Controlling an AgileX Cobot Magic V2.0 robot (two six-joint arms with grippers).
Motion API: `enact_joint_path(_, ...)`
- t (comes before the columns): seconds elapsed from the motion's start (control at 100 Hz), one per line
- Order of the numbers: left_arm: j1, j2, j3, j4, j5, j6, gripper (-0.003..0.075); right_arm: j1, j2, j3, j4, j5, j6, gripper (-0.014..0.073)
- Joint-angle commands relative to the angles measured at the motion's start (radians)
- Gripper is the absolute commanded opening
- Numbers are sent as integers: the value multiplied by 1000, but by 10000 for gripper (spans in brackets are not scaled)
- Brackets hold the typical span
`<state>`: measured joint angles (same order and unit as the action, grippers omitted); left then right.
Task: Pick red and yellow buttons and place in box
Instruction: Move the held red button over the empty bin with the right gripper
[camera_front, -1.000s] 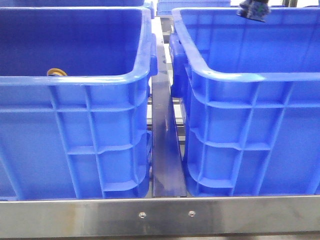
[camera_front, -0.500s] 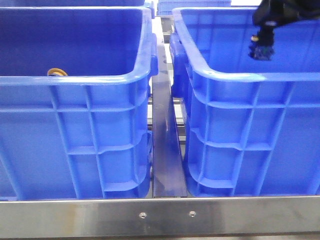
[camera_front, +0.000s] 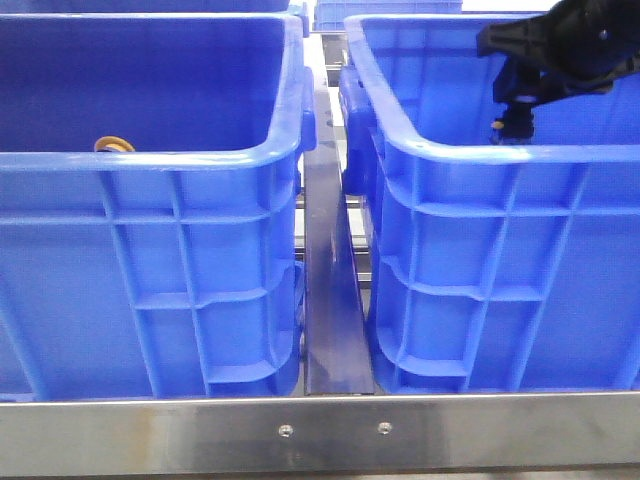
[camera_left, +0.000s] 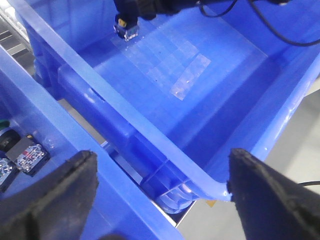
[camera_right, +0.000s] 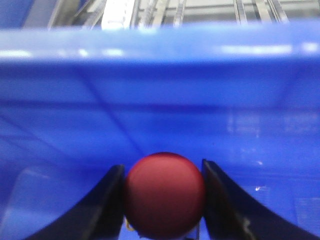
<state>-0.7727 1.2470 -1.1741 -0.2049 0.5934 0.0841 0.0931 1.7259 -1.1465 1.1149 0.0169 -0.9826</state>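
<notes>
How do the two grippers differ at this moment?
The right gripper is shut on the red button, while the left gripper is open and holds nothing. The right gripper hangs inside the right-hand box; the left gripper looks down on that box from outside it. Both have dark fingers.

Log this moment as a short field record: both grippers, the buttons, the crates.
right gripper: shut on the red button, lowered inside the right blue crate
left gripper: open, holding nothing, above the gap between the crates
yellow button: in the left blue crate, only its top showing over the front rim
right crate rim: pale patch on the front edge
left crate contents: small switch parts on its floor in the left wrist view
</notes>
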Motion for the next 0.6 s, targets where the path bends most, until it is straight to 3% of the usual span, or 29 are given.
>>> enact_joint_path(0.0, -7, -33, -28, -12, -68, -1, 512, -1, -33, -40, 11, -44, -8, 241)
enact_joint_path(0.59, -7, -33, -28, -12, -68, -1, 512, -1, 5, -40, 11, -32, -8, 256)
